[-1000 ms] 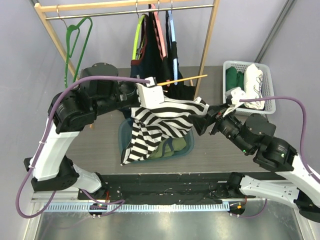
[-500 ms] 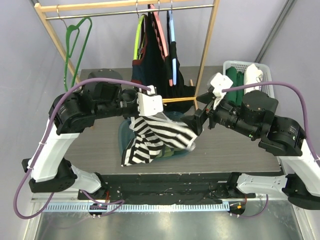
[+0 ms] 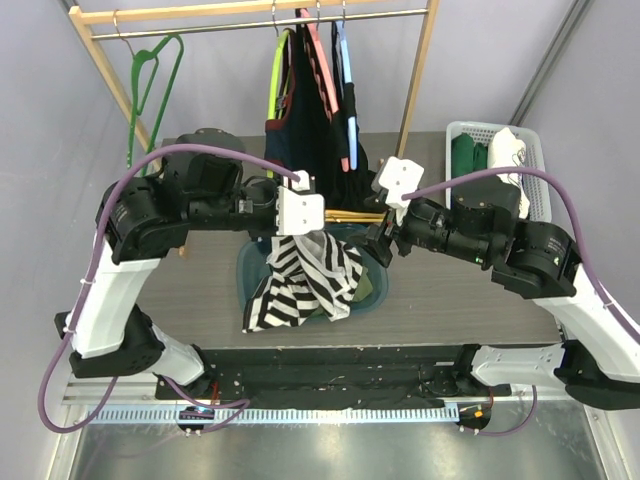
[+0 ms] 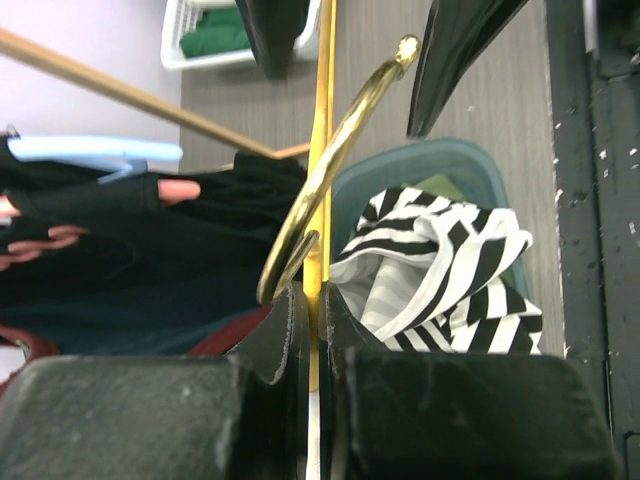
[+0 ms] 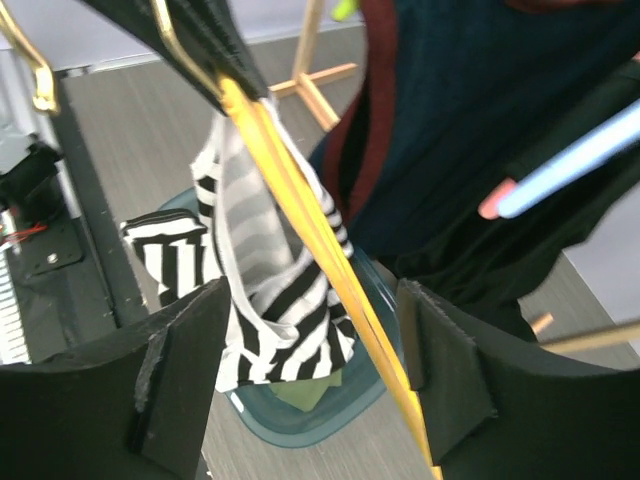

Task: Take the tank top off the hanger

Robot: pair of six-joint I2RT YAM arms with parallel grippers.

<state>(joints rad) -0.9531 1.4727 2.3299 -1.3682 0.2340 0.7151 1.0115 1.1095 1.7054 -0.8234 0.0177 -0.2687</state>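
My left gripper [image 3: 300, 212] is shut on the neck of a yellow hanger [image 3: 350, 215], just below its gold hook [image 4: 330, 170]; the hanger [image 4: 321, 120] runs out from between the fingers. The black-and-white striped tank top [image 3: 305, 275] hangs bunched from the hanger close to that gripper, down into the teal bin [image 3: 377, 292]. It also shows in the left wrist view [image 4: 440, 260]. My right gripper [image 3: 385, 235] is open at the hanger's right arm. In the right wrist view the hanger [image 5: 300, 190] passes between the open jaws [image 5: 310, 300], with the tank top [image 5: 270, 290] beneath.
The teal bin [image 5: 300, 430] holds a green garment. Behind it a wooden rack [image 3: 415, 80] carries dark garments [image 3: 310, 130] on coloured hangers and an empty green hanger [image 3: 150, 90]. A white basket [image 3: 537, 165] of folded clothes stands at the right.
The right gripper has let go of the stretched tank top and moved left to the hanger. The top has slid off the right arm and dropped, bunched, over the bin.
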